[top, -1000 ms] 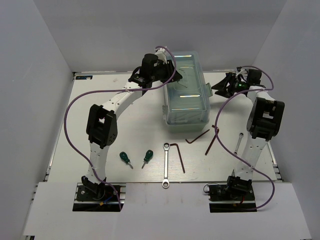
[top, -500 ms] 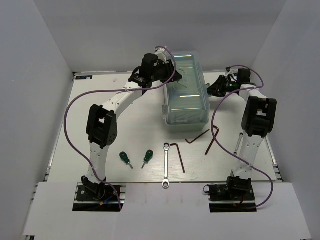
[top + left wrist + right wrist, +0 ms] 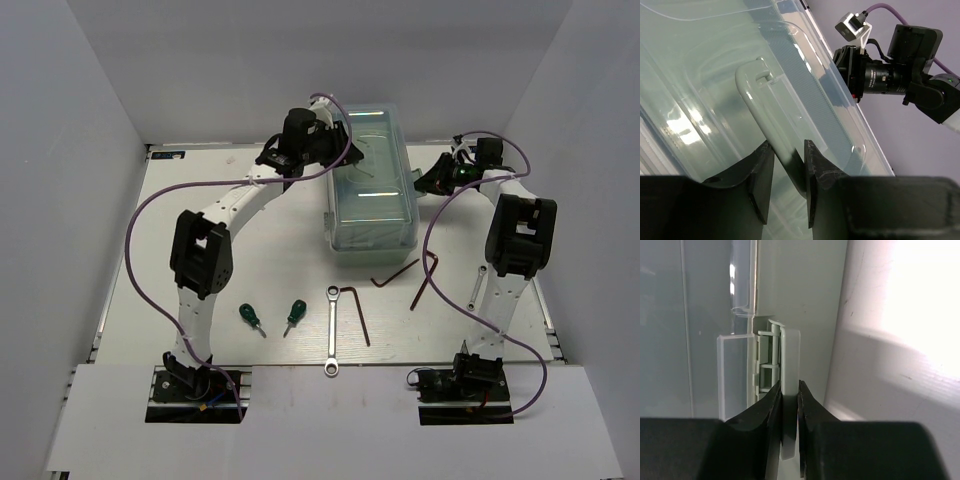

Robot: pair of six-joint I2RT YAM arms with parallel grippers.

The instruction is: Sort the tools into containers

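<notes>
The pale green toolbox stands closed at the back middle, its translucent lid down. My left gripper is shut on the lid's curved handle, reaching in from the box's left. My right gripper is shut on the side latch at the box's right wall. On the table lie two green screwdrivers, a silver wrench, three dark hex keys and a thin silver rod.
White walls close in the table on three sides. The tools lie in a loose row between the toolbox and the arm bases. Purple cables loop off both arms.
My right gripper has swung left to the toolbox's side and closed on the latch. The left gripper has stayed on the handle.
</notes>
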